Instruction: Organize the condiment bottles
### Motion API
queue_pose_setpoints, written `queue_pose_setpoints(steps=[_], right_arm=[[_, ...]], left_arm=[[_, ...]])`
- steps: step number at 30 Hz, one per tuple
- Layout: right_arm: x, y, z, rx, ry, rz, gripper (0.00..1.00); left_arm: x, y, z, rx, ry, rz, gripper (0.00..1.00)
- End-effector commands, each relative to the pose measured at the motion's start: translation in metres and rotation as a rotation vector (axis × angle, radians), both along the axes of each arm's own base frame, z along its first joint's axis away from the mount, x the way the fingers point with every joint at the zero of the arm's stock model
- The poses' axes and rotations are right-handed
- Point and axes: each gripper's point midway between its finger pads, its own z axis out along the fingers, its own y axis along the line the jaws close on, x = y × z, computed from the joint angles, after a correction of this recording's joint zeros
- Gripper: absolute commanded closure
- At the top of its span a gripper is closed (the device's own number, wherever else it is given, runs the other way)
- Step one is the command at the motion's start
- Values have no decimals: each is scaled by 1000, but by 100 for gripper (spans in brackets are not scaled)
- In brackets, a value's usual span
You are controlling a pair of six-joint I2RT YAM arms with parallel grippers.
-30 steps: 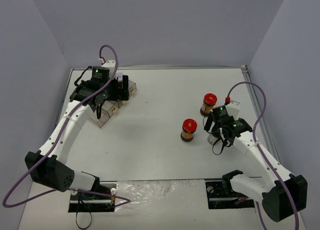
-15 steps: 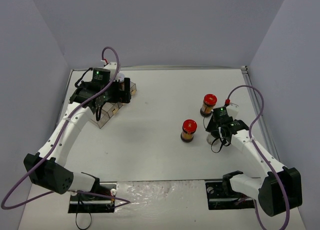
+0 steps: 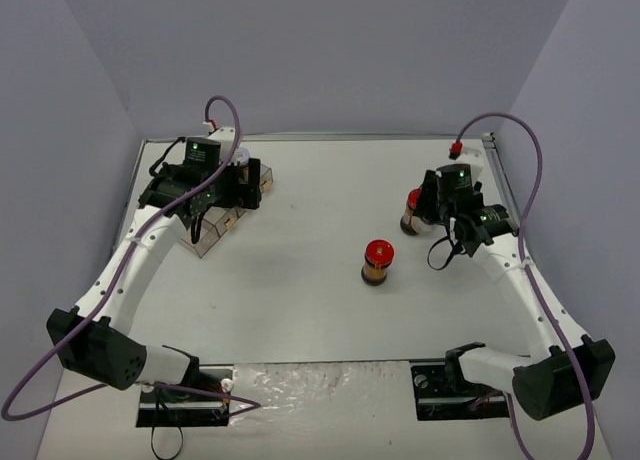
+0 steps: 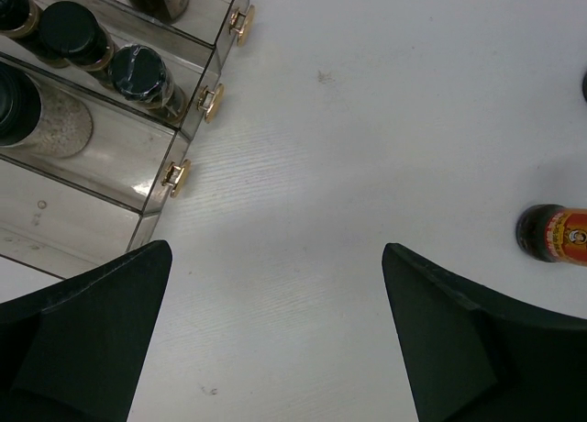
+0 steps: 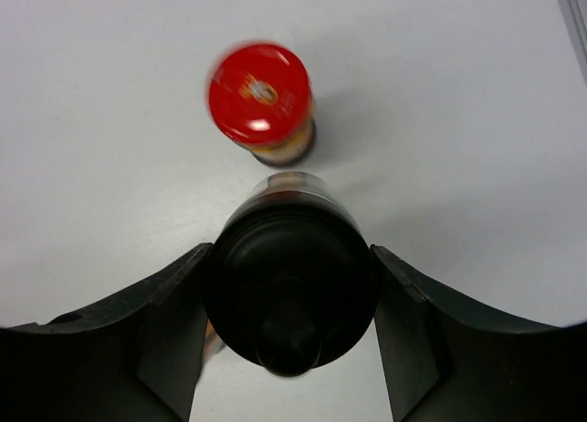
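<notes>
My right gripper is shut on a black-capped condiment bottle, its fingers pressed against both sides of the cap. Just beyond that stands a red-lidded jar with orange-brown contents. In the top view the right gripper hangs beside this jar, and the held bottle is mostly hidden under it. A second red-lidded jar stands mid-table. My left gripper is open over bare table beside the clear tray. In the tray sit black-capped bottles.
The clear tray sits at the far left with the left gripper above it. A small dark bottle with an orange label shows at the right edge of the left wrist view. Grey walls enclose the table on three sides.
My right gripper closed on the black-capped bottle and carried it toward the far side, next to the far red-lidded jar. The left arm shifted only slightly over the tray.
</notes>
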Motion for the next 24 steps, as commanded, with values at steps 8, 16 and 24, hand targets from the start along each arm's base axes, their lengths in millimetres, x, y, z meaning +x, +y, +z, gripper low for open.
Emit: queue_pose_setpoints(steps=[8, 16, 24], right_arm=[[64, 188, 93, -51, -187, 666, 100], [51, 306, 28, -56, -82, 961, 100], [38, 350, -44, -114, -14, 1065, 100]], left_arm=[[-25, 32, 39, 66, -143, 54, 3], [-53, 76, 38, 94, -179, 206, 3], [-70, 76, 29, 72, -178, 164, 3]])
